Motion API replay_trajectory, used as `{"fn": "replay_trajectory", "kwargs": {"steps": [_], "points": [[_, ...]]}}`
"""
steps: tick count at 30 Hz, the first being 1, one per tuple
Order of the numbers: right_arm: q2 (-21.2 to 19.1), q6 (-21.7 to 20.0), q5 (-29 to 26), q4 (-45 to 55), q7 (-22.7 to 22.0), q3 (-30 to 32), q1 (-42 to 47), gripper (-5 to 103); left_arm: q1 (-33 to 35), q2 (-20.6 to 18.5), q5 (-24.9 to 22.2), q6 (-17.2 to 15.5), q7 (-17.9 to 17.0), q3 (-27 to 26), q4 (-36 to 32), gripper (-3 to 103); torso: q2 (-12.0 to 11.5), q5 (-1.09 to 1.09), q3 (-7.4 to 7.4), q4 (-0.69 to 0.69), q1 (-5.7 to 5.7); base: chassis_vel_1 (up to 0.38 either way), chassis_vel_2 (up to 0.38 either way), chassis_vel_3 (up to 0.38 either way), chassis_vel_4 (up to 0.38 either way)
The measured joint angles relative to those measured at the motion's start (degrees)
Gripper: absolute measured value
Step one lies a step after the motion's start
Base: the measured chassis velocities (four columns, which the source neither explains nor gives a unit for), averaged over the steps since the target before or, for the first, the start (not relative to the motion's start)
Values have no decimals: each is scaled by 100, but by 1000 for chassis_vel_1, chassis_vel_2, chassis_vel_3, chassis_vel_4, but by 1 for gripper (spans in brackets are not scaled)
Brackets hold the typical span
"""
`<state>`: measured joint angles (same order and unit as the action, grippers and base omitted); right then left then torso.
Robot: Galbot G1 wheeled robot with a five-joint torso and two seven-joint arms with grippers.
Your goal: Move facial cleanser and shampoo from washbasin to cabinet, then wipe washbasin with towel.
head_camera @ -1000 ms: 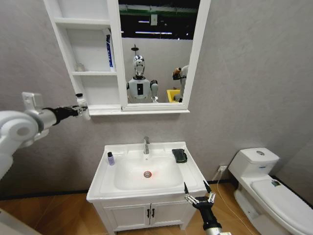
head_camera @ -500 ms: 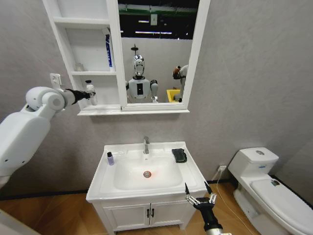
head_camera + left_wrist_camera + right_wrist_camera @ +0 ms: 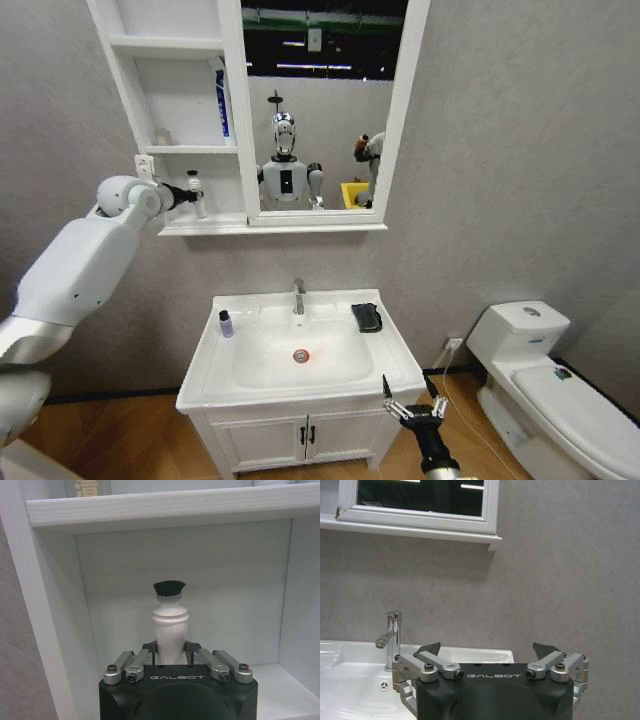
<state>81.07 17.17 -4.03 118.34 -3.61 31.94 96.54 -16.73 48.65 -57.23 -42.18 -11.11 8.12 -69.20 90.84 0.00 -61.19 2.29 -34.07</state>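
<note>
left gripper point(image 3: 171, 652) clamped a white bottle point(image 3: 170, 630) inside the cabinet point(image 3: 180, 222), upper left; right gripper point(image 3: 490, 652) gaped before the washbasin point(image 3: 225, 380).

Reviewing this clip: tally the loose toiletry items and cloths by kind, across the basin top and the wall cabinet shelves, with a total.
Bottles: 2, a white black-capped bottle in the left gripper inside the cabinet's bottom compartment, and a small purple bottle on the washbasin.
Blue tubes: 1, on the middle shelf.
Towels: 1, dark towel beside the faucet.
Small pale items: 1, at the left of the middle shelf.
Total: 5.
</note>
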Motion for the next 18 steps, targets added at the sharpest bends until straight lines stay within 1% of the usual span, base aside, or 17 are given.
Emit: {"fn": "replay_trajectory", "kwargs": {"steps": [1, 2, 3, 4, 5, 7, 8, 9, 10, 11, 12, 13, 14, 15, 16, 17, 18], "points": [[0, 0, 0, 0, 0, 0, 0, 100, 0, 0, 0, 0, 0, 0, 0, 29, 0, 0, 0, 0, 0, 0, 0, 0, 0], [1, 0, 0, 3, 0, -1, 2, 100, 0, 5, 0, 3, -1, 0, 23, 34, 0, 0, 1, 0, 0, 0, 0, 0, 0], [22, 7, 0, 31, -2, -1, 39, 100, 33, -58, -13, 4, 5, -8, -3, 50, 0, 0, 0, 0, 0, 0, 0, 0, 0], [32, 18, 0, 33, -2, -1, 63, 100, 62, -95, -29, 4, 9, -18, -47, 56, 0, 0, 0, 0, 0, 0, 0, 0, 0], [32, 18, 0, 33, -2, -1, 63, 100, 62, -95, -29, 4, 9, -18, -47, 56, 0, 0, 0, 0, 0, 0, 0, 0, 0], [45, 46, 7, 35, -3, -2, 98, 100, 131, -176, -59, 4, 12, -56, -155, 66, 0, -1, 0, 1, 0, 0, 0, 0, 0], [45, 46, 7, 35, -3, -2, 98, 100, 131, -176, -59, 4, 12, -56, -155, 66, 0, -1, 0, 1, 0, 0, 0, 0, 0], [53, 54, 13, 38, -4, -6, 109, 100, 175, -228, -73, 4, 7, -83, -232, 72, 0, 0, 1, 2, 0, 0, 0, 0, 0], [60, 59, 20, 40, -4, -13, 115, 100, 235, -299, -104, 4, -4, -114, -345, 72, 0, 0, 0, 3, 0, 0, 0, 0, 0], [68, 62, 37, 45, -4, -26, 123, 100, 410, -483, -206, 4, -22, -244, -664, 83, 0, -1, 0, 3, -1, 0, 0, 0, 0], [68, 62, 37, 45, -4, -26, 123, 100, 410, -483, -206, 4, -22, -244, -664, 83, 0, -1, 0, 3, -1, 0, 0, 0, 0], [73, 62, 51, 50, -4, -38, 124, 100, 601, -658, -296, 9, -44, -415, -997, 83, 0, -1, 0, 2, -1, 0, 0, 0, 0], [76, 62, 61, 52, -5, -51, 121, 100, 803, -787, -366, 69, -28, -594, -1279, 88, 0, 0, 1, 0, -1, 0, 0, 0, 0], [80, 56, 80, 52, -9, -74, 101, 100, 1246, -985, -478, 237, 37, -912, -1768, 93, 1, 1, 1, -3, 1, 0, 0, 0, 0], [80, 56, 80, 52, -9, -74, 101, 100, 1246, -985, -478, 237, 37, -912, -1768, 93, 1, 1, 1, -3, 1, 0, 0, 0, 0], [84, 39, 104, 53, -38, -94, 80, 100, 1575, -1136, -497, 350, 77, -1144, -2108, 97, 1, -4, 1, 0, 1, 0, 0, 0, 0], [92, -2, 119, 52, -75, -125, 47, 100, 2056, -1331, -483, 535, 166, -1429, -2554, 99, 1, -1, 1, 0, 0, 0, 0, 0, 0]]}}
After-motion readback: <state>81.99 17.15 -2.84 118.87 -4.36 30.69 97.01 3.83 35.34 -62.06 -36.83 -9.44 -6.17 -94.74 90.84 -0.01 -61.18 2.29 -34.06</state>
